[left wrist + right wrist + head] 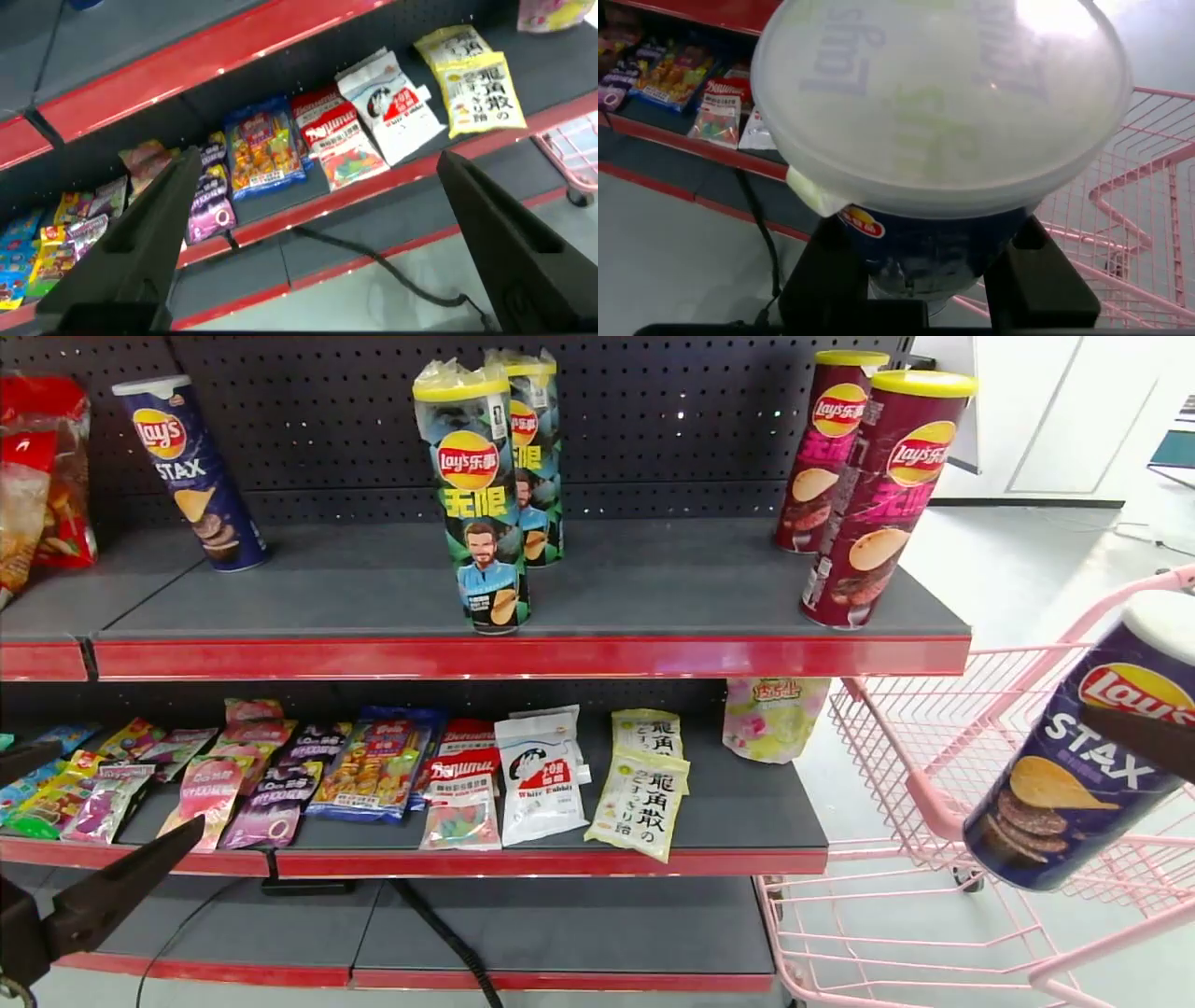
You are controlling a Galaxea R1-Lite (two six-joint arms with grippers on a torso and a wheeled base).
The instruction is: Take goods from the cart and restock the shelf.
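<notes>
Right gripper (pixel 929 280): clamped on blue chip can (pixel 1074 775), held tilted, lid uppermost, above pink cart (pixel 920 784), beside right end of shelf (pixel 653 583). Left gripper (pixel 318 163): jaws spread wide, nothing between them, low before tier of snack packets (pixel 266 154). On top tier: another blue can (pixel 191 476), two green cans (pixel 481 504), two maroon cans (pixel 882 504).

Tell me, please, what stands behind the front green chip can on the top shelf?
A second green can stands right behind the front green chip can, before the pegboard back panel. The front can covers much of its left side.
</notes>
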